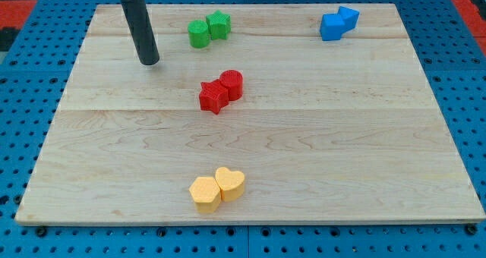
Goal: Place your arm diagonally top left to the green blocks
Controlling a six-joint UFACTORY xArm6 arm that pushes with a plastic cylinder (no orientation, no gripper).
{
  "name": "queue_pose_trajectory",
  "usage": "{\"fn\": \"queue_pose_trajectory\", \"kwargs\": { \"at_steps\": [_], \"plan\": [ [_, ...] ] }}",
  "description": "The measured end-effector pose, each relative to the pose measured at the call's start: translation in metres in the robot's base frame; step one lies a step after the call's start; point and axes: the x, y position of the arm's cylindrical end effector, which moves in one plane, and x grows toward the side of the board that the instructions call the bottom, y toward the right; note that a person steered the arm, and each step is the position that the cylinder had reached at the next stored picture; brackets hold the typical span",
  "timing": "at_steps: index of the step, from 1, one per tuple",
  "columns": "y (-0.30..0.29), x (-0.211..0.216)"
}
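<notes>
Resting on the wooden board [304, 152], my tip [149, 61] sits lower-left of green blocks [209, 29]; no fingers visible.

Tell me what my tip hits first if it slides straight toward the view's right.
Probably nothing: my tip sits below-left of the green blocks and above the red blocks, so it likely passes between them.

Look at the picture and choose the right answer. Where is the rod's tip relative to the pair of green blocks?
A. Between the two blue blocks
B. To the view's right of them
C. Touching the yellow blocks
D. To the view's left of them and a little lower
D: my tip rests on the board to the view's left of the green blocks and slightly nearer the view's bottom, apart from them.
</notes>
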Motion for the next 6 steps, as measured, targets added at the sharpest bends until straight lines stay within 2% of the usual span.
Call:
{"fn": "queue_pose_trajectory", "kwargs": {
  "at_steps": [2,4,5,6],
  "plan": [
    [-0.001,-0.016],
    [-0.037,-0.077],
    [-0.031,-0.104],
    [0.011,-0.102]
  ]
}}
